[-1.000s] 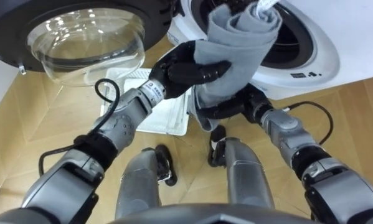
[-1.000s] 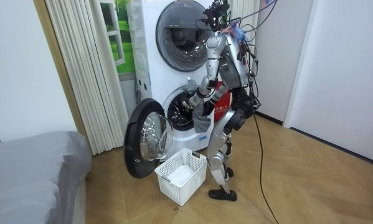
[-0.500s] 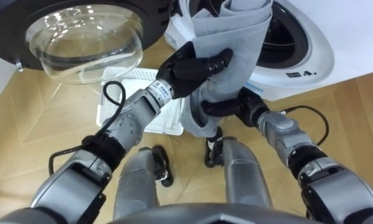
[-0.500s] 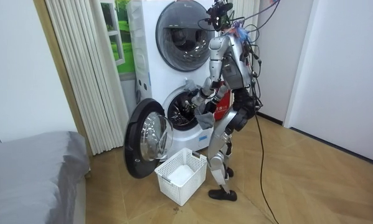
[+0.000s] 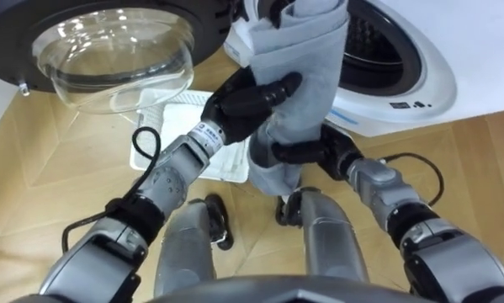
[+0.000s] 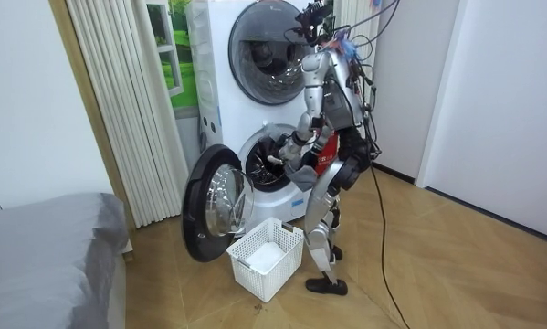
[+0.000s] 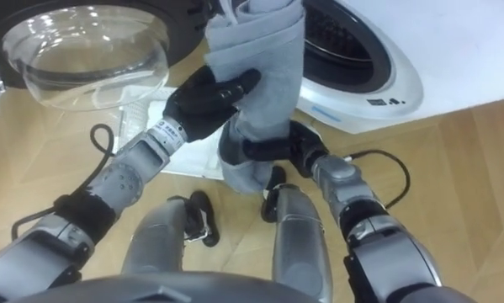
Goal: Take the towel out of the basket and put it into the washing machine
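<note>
— Bright in here, isn't it?
— Even, soft light. White glints on the door glass, up-left of the left hand's fingers. Faint shadows on the floor below.

**No Legible Print**

Small dark marks stand on the white front of the washing machine, below its opening, too small to read. A white wrist band on the left arm bears tiny print, equally unreadable.
</note>
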You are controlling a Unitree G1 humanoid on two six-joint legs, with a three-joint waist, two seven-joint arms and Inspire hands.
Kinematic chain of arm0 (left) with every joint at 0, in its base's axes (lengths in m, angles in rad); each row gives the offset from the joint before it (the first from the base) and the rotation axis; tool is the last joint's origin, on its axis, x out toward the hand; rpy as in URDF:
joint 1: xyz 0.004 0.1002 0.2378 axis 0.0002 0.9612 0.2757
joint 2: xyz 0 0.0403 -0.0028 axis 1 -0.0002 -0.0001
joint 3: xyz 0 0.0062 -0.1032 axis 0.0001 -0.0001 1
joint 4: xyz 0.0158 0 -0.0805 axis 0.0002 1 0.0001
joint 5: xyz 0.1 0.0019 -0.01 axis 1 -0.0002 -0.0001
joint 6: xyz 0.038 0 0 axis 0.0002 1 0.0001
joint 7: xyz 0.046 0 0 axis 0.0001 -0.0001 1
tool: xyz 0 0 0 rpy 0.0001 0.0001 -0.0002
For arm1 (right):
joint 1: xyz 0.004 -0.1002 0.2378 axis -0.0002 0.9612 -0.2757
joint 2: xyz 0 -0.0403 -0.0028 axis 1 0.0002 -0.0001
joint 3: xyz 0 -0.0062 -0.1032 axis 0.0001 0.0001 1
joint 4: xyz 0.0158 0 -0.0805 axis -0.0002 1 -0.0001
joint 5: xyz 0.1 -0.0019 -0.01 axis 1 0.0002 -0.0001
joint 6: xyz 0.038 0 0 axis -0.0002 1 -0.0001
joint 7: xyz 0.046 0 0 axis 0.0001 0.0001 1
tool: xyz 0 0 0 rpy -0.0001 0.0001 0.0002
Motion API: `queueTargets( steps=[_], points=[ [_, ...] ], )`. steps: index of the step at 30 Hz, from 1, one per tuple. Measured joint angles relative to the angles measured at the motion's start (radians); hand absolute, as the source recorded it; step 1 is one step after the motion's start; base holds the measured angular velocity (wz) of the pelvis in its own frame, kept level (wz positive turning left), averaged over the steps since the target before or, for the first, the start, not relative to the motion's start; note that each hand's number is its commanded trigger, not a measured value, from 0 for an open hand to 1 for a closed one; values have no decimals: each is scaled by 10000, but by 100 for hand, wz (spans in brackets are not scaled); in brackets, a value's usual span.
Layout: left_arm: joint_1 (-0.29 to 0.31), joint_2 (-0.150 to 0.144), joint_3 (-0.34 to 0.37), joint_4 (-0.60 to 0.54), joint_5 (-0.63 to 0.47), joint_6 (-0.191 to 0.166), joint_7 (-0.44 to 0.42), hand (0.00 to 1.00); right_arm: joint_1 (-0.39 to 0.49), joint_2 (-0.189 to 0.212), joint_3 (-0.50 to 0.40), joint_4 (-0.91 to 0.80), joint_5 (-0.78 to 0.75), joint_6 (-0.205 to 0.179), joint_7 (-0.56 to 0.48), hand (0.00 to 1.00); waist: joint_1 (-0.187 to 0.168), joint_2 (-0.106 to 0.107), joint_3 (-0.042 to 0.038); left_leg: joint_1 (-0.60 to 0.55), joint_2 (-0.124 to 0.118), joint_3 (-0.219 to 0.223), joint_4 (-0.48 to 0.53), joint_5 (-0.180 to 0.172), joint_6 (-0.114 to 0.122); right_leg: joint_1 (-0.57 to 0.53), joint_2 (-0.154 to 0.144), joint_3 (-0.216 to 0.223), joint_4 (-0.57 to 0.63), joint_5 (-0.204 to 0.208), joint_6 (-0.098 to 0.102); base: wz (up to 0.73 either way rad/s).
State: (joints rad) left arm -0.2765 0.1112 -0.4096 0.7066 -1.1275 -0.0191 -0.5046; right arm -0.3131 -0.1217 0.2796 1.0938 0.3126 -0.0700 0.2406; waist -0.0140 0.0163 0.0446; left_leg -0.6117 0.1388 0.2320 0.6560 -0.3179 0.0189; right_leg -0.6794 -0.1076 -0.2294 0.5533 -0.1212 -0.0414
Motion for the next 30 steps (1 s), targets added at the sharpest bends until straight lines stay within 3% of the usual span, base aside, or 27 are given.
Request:
queueTargets(
  steps=[4, 12, 18, 22, 30],
  points=[
    [353, 60, 355, 29, 437, 133, 217, 0, 16, -45, -345, 756, 84, 68, -85, 100, 334, 194, -8, 126, -63, -34, -244, 82, -42, 135, 17, -44, -171, 24, 2, 4],
    [1026, 155, 1276, 131, 673, 108, 1888, 0, -33, -494, -834, 1755, 1562, 351, -198, 100, 889, 614, 8, 108, -318, -277, -626, 332, -69, 129, -208, -236, -142, -76, 6, 13],
    [1296, 99, 1639, 158, 1659, 135, 2785, 0, -36, -666, -1432, 2394, 3450, 941, -135, 100, 1043, 685, -4, -32, -532, -337, -746, 437, 6, -81, -509, -364, 124, -242, 52, 14],
    [1321, 44, 1635, 193, 1865, 170, 3002, 0, -62, -777, -1474, 2572, 4208, 951, 32, 100, 1009, 682, -3, -93, -641, -341, -751, 459, 42, -187, -639, -364, 268, -313, 86, 6],
    [1394, -134, 1654, 225, 2065, 377, 3258, 0, -172, -896, -1663, 2649, 5404, 1376, 340, 100, 1022, 679, 0, -382, -662, -430, -669, 477, 52, -369, -736, -534, 390, -391, 74, 8]
  ],
)
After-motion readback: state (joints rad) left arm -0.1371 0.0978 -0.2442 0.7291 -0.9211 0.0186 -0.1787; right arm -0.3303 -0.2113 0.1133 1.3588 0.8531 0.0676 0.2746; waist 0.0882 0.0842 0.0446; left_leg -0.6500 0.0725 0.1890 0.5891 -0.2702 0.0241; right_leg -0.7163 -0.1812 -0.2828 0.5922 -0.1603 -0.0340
